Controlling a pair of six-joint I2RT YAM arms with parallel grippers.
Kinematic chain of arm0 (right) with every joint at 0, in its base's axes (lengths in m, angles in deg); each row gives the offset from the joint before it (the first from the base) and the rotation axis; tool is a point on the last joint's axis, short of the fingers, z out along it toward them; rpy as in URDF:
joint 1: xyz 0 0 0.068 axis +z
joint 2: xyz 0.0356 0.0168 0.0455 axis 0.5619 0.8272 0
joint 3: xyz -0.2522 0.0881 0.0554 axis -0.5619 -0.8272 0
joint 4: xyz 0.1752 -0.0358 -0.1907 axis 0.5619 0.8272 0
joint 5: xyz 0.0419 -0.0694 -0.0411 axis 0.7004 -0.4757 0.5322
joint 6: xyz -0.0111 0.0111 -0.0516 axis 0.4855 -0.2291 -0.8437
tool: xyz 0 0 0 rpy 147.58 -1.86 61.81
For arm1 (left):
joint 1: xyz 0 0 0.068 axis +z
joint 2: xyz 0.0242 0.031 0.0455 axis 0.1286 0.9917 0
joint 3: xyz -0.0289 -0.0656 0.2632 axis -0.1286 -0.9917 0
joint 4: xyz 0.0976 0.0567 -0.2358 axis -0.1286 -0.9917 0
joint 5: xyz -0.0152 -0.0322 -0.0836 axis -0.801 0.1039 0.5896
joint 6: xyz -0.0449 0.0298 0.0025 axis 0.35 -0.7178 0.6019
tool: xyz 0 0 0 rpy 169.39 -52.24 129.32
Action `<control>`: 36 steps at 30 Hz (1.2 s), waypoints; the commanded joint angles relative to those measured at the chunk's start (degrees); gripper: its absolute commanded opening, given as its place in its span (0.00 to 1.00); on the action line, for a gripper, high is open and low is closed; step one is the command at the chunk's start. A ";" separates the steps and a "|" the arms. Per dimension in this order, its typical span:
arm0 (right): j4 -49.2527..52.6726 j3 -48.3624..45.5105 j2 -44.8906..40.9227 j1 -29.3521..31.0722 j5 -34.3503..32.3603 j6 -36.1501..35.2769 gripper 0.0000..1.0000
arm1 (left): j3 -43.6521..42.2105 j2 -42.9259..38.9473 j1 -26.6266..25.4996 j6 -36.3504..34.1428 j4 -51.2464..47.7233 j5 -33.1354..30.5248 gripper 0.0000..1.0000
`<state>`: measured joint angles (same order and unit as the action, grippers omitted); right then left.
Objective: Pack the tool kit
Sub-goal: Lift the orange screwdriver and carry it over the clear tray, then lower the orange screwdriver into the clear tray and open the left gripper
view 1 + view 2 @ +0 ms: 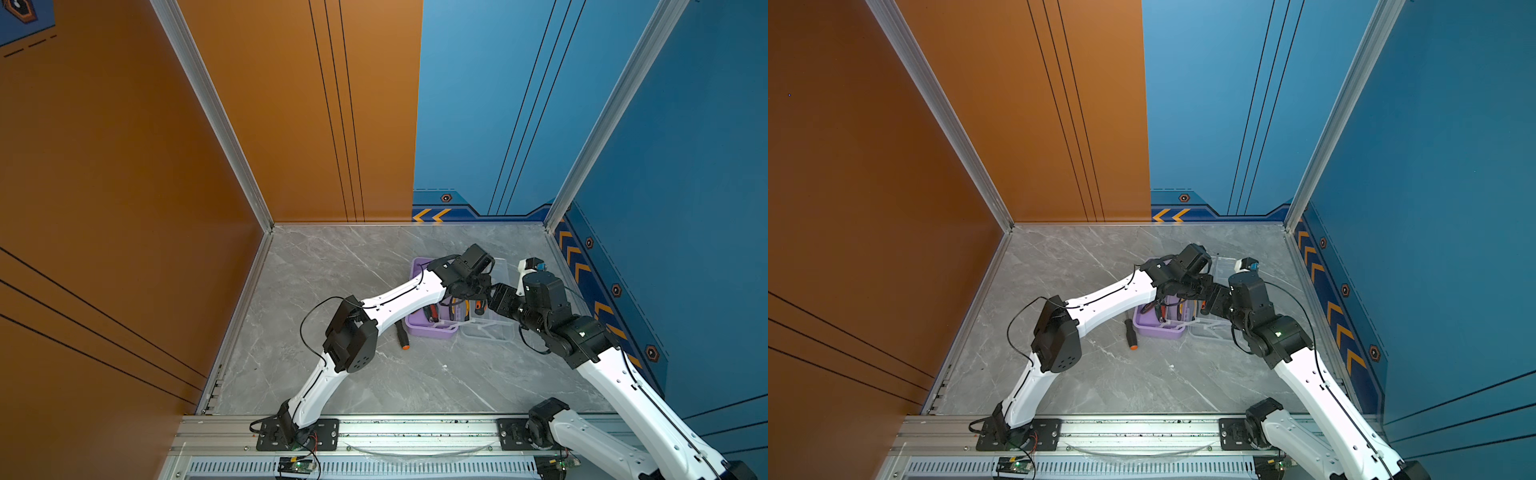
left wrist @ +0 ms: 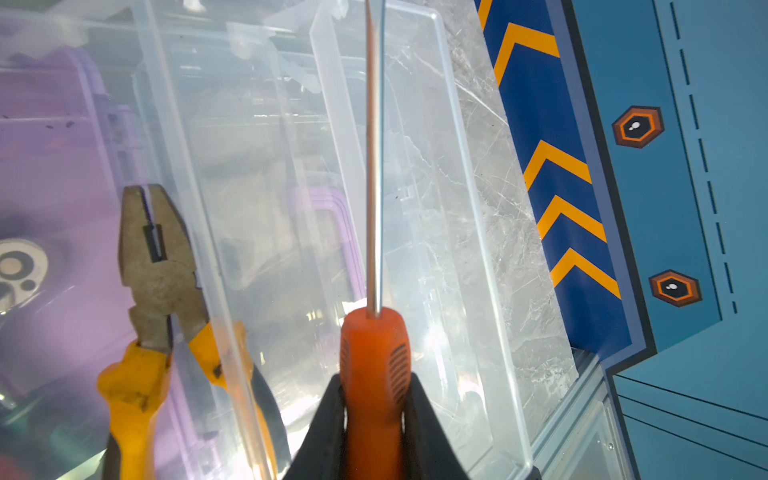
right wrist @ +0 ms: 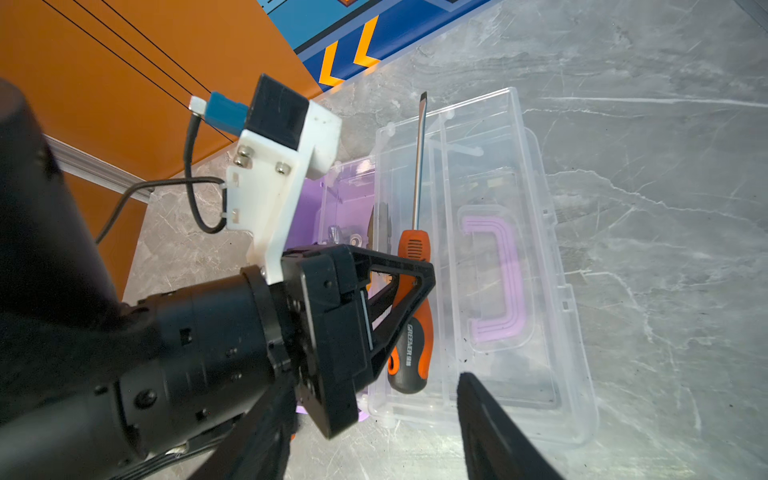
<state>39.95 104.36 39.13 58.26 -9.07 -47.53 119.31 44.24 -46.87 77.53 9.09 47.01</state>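
- The screwdriver was clamped by its orange handle in the left gripper, held crosswise to the fingers with the shaft sticking out to one side.
- It sat over the clear lid, which was flopped open flat, not over the case itself. I couldn't tell if it was touching the lid or just above it.
- Its long axis ran pretty much along the long side of the lid and case. So I'd guess the next move is a sideways shift across the hinge, no twisting needed.
- The case was right beside that gripper on the hinge side, with the pliers lying in it, parallel to the held shaft.
- A loose screwdriver lay on the table just past the case's far side from the lid. The left arm looked nearer to it.
- The right gripper was just beside the left one, near the lid. Both fingers showed, and they were apart.
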 commanded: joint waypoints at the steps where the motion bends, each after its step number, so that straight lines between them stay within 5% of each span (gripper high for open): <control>1: 0.24 -0.75 0.61 -0.34 0.91 -0.25 0.64 | 0.04 0.42 0.91 1.49 0.67 0.98 0.00; 20: -0.46 -1.37 1.93 -0.78 1.74 -0.38 0.65 | -3.85 1.67 3.28 3.58 0.66 2.02 0.00; 25: -0.46 -1.38 1.84 -0.76 1.75 -0.28 0.66 | -4.92 0.56 3.47 3.21 0.75 1.53 0.19; 36: 0.86 -0.33 1.85 -0.69 1.40 -0.42 0.69 | -5.05 -2.73 5.85 0.98 0.72 1.83 0.37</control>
<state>39.95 103.42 40.99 57.74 -7.76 -47.53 116.16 43.65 -43.31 80.53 14.14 50.68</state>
